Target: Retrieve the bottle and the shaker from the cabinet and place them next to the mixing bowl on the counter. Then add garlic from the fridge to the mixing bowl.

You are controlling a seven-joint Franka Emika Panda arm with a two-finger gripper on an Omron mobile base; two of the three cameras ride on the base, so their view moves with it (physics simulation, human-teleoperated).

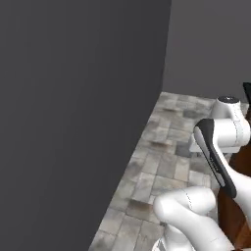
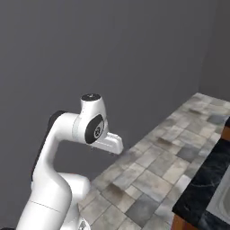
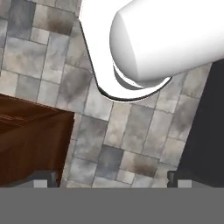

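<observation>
In the hand view, brown wooden cabinetry (image 3: 30, 140) sits at left. The pincer (image 3: 113, 177) points down at the stone-tiled floor (image 3: 127, 131), its fingertips (image 3: 43, 178) wide apart with nothing between them. At right, a dark wall (image 3: 205, 131) borders the tiles.

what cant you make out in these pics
- Counter: cut off by the right base view's right and bottom edges.
- Wooden cabinet: cut off by the hand view's left edge.
- Gripper: open, fingertips barely clear the bottom band.
</observation>
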